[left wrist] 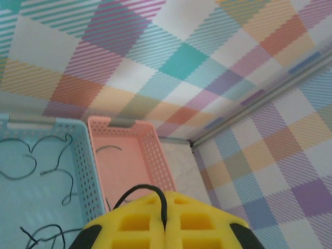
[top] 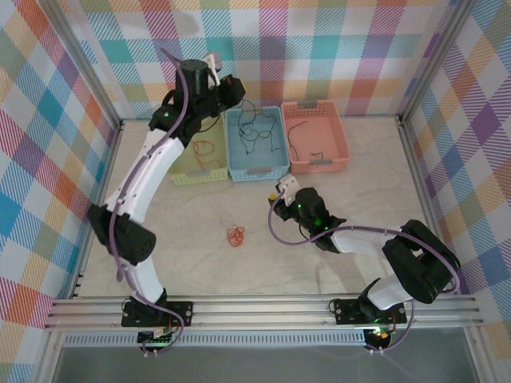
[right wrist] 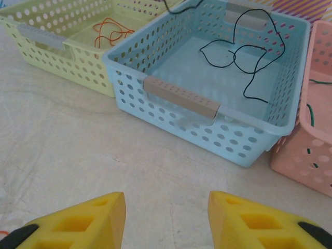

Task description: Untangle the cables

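Left claw [left wrist: 165, 205]: raised over the baskets at the back of the desk [top: 359, 239], pads pressed together and clamped on a black cable [left wrist: 140, 186], which arcs out of the seam between the pads and drops away to the left. Right claw [right wrist: 167, 199]: low over the bare desk, pads standing apart with nothing between them, facing the front wall of the blue basket [right wrist: 124, 67]. Loose black cables [right wrist: 244, 57] lie on the floor of that basket, well beyond the right claw's pads and behind the basket wall. An orange cable [right wrist: 109, 33] lies in the yellow basket [right wrist: 46, 36], to the left of the blue one; a green cable [right wrist: 309, 111] lies in the pink basket [right wrist: 311, 150], to its right. In the top view, an orange tangle [top: 236, 235] rests on the open desk, apart from both claws, to the left of the right claw and nearer the arm bases.
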You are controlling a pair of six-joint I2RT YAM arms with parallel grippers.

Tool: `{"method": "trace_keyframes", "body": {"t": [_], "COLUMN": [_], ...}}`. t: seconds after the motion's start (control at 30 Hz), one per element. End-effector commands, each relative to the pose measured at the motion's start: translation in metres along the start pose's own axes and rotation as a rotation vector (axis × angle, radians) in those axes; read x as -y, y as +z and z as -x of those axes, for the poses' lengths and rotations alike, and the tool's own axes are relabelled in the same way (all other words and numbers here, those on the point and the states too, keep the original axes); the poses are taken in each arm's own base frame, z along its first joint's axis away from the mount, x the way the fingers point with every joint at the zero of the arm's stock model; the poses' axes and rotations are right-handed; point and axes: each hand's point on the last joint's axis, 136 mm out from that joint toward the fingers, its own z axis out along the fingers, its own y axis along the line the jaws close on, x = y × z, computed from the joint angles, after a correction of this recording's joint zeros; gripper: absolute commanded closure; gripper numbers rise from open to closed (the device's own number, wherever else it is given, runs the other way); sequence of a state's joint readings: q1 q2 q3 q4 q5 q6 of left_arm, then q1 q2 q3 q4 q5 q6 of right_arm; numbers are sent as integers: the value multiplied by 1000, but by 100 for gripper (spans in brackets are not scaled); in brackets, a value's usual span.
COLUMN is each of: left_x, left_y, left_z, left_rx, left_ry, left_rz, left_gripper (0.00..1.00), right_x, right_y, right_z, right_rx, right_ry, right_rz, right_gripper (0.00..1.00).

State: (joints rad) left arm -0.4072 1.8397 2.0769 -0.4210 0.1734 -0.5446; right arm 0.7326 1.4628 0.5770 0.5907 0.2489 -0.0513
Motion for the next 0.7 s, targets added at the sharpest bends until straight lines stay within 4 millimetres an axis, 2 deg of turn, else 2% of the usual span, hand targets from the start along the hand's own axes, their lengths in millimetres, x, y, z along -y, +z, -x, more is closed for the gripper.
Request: {"method": "trace_keyframes", "body": {"t": [0.0,0.07,0.1,0.13,0.17,0.2,0.27,0.33,0.43,0.57,0.67], "left_x": [-23,-40,-48,-55,-66,-74,-85,-91,-79,-58,-52], "left_y": [40,69,85,97,110,119,122,112,86,22,-30], "left_z": [-1,-13,-23,-33,-45,-55,-65,-63,-52,-40,-53], "left_rx": [-35,-77,-110,-144,-179,-213,-255,-253,-205,-107,-54], "left_ry": [1,-7,-7,-4,-8,-3,27,61,71,71,56], "left_rz": [29,46,44,50,65,69,111,161,151,118,76], "left_gripper": [100,98,84,62,48,39,28,24,20,18,19], "right_x": [-5,-5,-6,-6,-7,-7,-9,-11,-12,-14,-20], "right_y": [3,4,4,5,5,6,7,9,9,10,10], "right_z": [10,9,10,9,9,8,8,8,8,8,8], "right_rx": [8,5,5,1,-1,-4,-10,-19,-15,-17,-16], "right_ry": [27,27,27,27,26,26,24,22,25,26,22], "right_rz": [23,25,27,31,33,37,47,55,60,74,107], "right_gripper": [54,53,53,53,53,53,52,53,52,52,52]}}
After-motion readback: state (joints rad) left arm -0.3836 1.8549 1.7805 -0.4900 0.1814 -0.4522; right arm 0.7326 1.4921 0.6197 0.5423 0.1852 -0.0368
